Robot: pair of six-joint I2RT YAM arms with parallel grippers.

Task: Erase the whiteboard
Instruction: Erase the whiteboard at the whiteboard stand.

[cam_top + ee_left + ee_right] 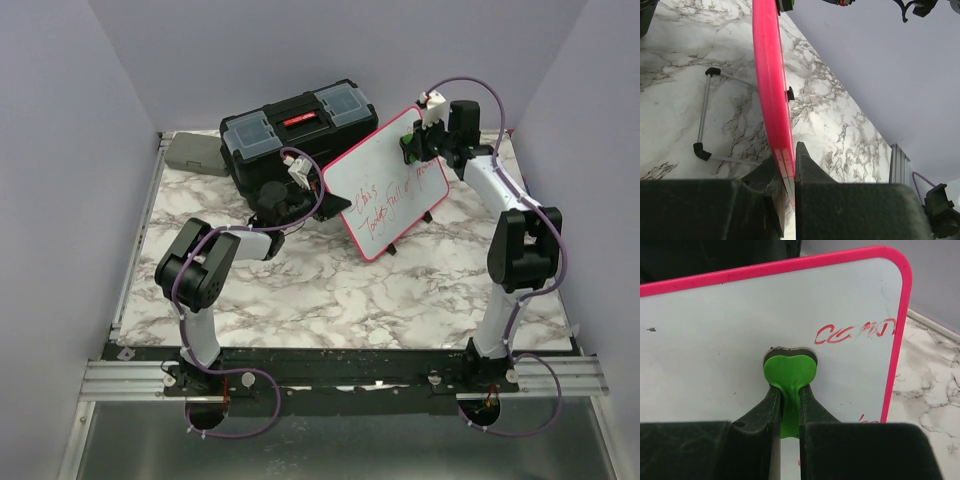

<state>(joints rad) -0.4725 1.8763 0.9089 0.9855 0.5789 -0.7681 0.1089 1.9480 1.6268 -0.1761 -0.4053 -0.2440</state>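
Top view: the whiteboard [385, 180] stands tilted on the marble table [300, 290], right of centre and toward the far side. Red handwriting [395, 195] covers its lower half. My left gripper [303, 203] pinches the board's left edge. My right gripper [418, 148] sits at the far right corner of the face. As I judge it, the main risk is pushing too hard with the right arm, which could swing or tip the board because only one edge is held. A black toolbox [300, 125] sits just behind the board and would block any backward slide. A grey case [195, 152] lies at the far left, well apart.

Left wrist view: the jaws are closed narrowly on the pink frame, gripping only its thin edge. That edge could slip out under sideways force. The wire stand [702, 117] rests on the marble to the left of the frame. Dragging the board might snag its feet.

Right wrist view: the jaws are clamped on a green eraser [789, 371], whose head looks pressed against the white surface. Red script lies to its right, near the frame. A sweep that way could run off the edge or catch the rim, twisting the eraser in my grip.
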